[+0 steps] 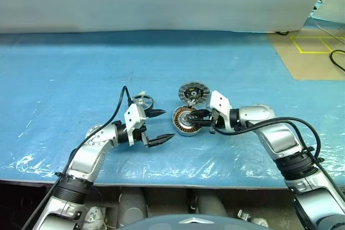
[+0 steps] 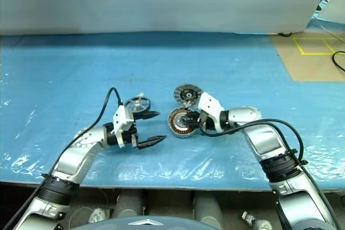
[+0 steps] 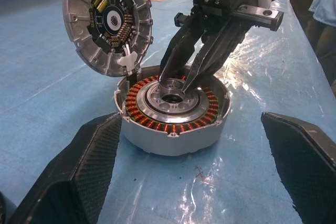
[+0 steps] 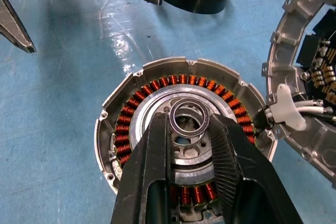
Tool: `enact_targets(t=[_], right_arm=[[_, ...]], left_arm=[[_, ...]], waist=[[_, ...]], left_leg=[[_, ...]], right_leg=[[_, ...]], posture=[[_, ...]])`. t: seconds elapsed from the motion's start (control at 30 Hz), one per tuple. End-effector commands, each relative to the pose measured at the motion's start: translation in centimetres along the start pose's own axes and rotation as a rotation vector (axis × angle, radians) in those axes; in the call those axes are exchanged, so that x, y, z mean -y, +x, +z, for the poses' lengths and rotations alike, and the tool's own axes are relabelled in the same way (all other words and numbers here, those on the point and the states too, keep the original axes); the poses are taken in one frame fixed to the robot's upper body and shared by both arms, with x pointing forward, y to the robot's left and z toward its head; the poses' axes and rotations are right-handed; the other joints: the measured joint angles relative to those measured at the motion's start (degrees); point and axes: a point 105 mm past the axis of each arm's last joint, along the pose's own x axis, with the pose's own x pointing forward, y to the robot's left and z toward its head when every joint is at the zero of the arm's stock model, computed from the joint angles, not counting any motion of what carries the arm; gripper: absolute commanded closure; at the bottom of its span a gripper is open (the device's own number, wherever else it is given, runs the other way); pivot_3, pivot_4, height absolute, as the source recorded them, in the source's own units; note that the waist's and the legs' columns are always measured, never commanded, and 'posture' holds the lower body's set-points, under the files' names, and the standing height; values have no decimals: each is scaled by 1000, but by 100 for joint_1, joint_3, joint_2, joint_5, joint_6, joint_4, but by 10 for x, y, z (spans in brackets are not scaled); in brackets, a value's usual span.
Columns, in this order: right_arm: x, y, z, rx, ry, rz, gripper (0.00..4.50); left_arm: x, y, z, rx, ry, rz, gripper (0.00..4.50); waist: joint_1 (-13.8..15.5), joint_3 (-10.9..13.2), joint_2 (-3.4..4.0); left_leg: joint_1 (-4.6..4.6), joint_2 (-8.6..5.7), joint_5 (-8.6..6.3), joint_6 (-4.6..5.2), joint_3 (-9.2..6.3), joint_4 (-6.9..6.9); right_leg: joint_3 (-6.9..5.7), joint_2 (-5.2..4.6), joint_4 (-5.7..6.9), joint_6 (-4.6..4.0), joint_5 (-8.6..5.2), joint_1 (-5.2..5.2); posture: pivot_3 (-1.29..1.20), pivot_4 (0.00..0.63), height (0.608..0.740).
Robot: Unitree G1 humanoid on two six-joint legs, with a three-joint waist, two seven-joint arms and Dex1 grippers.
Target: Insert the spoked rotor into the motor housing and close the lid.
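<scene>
Right wrist view: right claw [image 4: 190, 124] pinches a small ring over the housing [image 4: 181, 129] centre. Rotor [image 1: 143, 101] sits at housing's 9 o'clock, just beyond the spread left claw [image 1: 160, 127]; lid [image 1: 194, 92] stands open at 12.

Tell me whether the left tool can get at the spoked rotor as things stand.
Probably yes. The left tool is open, and the spoked rotor lies on the blue sheet right beside its upper finger, with nothing between them. The right tool is busy over the motor housing.

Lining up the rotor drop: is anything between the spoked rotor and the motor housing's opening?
Yes. The right hand sits over the motor housing's centre, pinching a small ring there. The lid stands tilted up at the rim, off the opening.
</scene>
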Motion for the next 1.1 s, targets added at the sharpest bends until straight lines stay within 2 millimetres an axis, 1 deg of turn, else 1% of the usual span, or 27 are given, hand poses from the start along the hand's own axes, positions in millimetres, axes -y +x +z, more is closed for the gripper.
enact_targets(t=[0.03, 0.33, 0.63, 1.1], right_arm=[[1, 2, 8, 10, -40, 6, 3828], [-1, 2, 3, -18, -50, 14, 3828], [3, 1, 0, -49, -71, -1, 3828], [2, 1, -6, -74, -77, 1, 3828]], left_arm=[[0, -2, 7, 23, 30, 7, 0], [0, -3, 8, 22, 32, 8, 0], [-1, -2, 8, 22, 32, 7, 0], [-1, -2, 8, 21, 33, 9, 0]], waist=[[0, 0, 0], [0, 0, 0], [0, 0, 0], [0, 0, 0]], left_leg=[[0, 0, 0, 0, 0, 0], [0, 0, 0, 0, 0, 0], [1, 0, 1, -1, 0, 1], [2, 0, 0, -1, 0, 1]], right_leg=[[0, 0, 0, 0, 0, 0], [0, 0, 0, 0, 0, 0], [0, 0, 1, 0, 0, 1], [0, 0, 2, 0, 0, 2]], posture=[[0, 150, 740], [0, 150, 740], [0, 150, 740], [0, 150, 740]])
